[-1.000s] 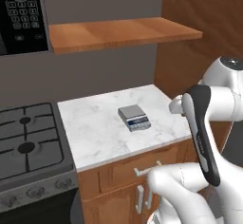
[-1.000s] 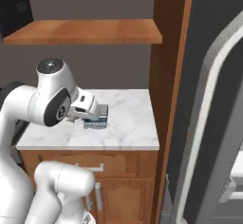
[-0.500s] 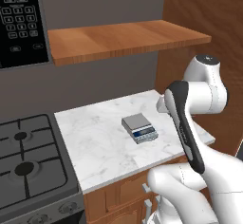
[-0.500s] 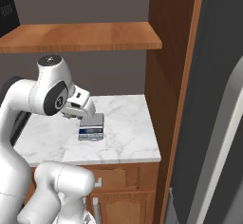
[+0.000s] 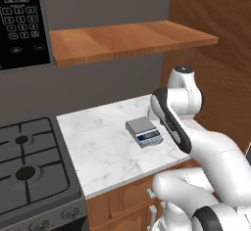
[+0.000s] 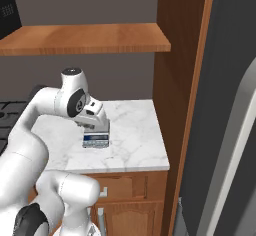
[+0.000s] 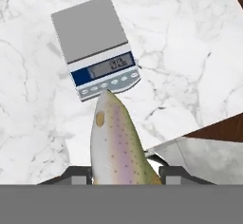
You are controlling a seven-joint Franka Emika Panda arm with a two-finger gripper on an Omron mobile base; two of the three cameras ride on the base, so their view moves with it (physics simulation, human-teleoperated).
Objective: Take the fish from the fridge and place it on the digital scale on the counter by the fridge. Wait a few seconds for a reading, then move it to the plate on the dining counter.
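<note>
Marble counter [image 5: 103,142]: white with grey veins, carries the digital scale [image 5: 143,131].
Fish [image 7: 117,144]: clamped in the gripper [image 7: 124,174] — nose toward the scale's display, above the counter.
Scale top: bare metal.

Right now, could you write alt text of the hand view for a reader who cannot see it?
A spotted fish, held in the pincer, points at a grey scale lying on a white marble counter. The scale's top is bare.

Veined white marble counter [image 5: 103,142], wooden shelf [image 5: 127,40] — matt — and the scale [image 7: 95,46] (brushed-metal top).
</note>
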